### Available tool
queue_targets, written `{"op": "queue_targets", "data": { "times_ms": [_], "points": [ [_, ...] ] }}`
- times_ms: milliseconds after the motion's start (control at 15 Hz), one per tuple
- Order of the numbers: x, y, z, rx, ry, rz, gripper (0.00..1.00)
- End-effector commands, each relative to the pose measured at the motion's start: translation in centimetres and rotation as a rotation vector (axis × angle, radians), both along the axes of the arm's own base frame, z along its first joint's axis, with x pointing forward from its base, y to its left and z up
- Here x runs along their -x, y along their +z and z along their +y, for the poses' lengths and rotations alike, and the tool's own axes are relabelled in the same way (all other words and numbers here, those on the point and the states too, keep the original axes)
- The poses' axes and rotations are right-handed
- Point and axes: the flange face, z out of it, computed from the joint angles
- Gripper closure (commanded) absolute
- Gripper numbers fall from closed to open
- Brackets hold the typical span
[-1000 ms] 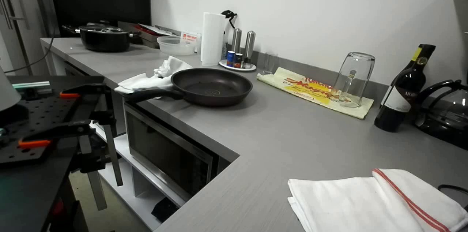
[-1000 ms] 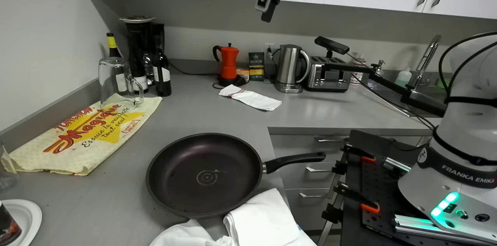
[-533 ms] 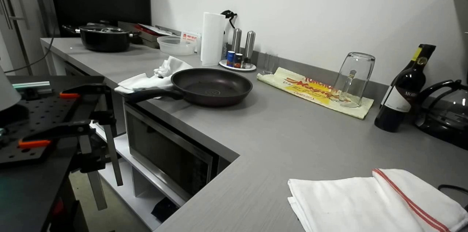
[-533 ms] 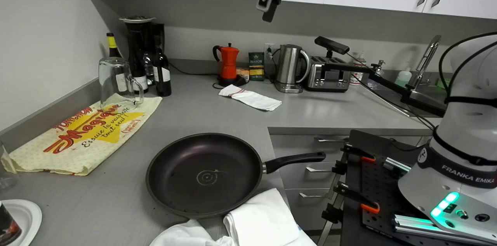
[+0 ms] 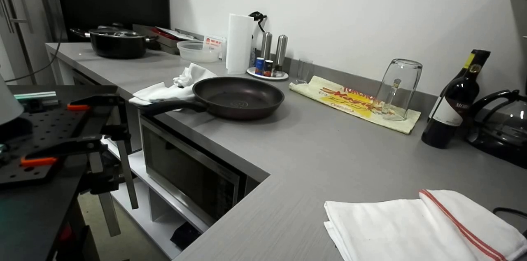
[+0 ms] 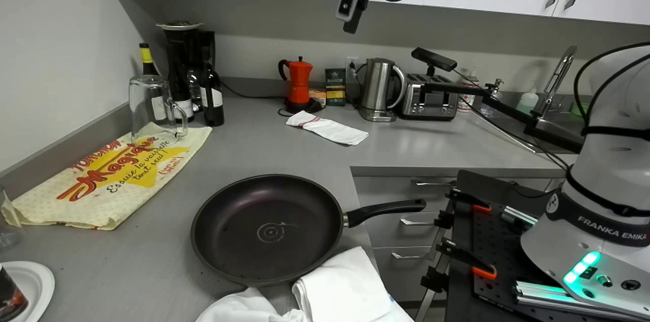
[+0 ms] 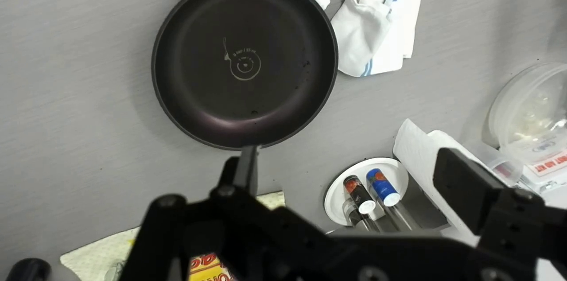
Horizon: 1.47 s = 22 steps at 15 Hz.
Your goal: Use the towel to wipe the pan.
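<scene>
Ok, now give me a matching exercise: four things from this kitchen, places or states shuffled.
1. Round black frying pan
2. White towel with blue stripes
3. Clear glass mug
4. Black two-fingered tool

A. On the yellow, red-lettered cloth
B. Open, holding nothing
C. Handle overhanging the grey counter
D. Lying beside the pan

Pairs: 1-C, 2-D, 3-A, 4-B

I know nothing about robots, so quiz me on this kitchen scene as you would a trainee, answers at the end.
1. True or false: the black two-fingered gripper holds a white cloth towel.
2. What stands on the pale yellow cloth printed with red lettering? A) silver metal kettle; B) clear glass mug; C) red metal coffee pot.
3. Fill in: the black handle of the round dark frying pan juts past the ____ of the grey counter.

Key: 1. False; the gripper is open. 2. B. 3. Edge.
</scene>
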Motion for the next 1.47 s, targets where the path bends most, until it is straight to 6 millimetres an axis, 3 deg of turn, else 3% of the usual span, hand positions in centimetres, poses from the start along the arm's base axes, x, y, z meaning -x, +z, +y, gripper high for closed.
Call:
{"op": "queue_targets", "data": {
  "times_ms": [0, 600, 1133, 1400],
  "points": [
    [0.1, -2.3, 2.5, 0.034, 0.054, 0.019, 0.0],
    [1.0, -13.9, 11.9, 0.137, 0.178, 0.116, 0.0],
    [-2.4, -24.2, 16.6, 0.196, -0.04, 0.108, 0.0],
    [-4.0, -27.8, 18.7, 0.233, -0.116, 0.129, 0.0]
  ]
}}
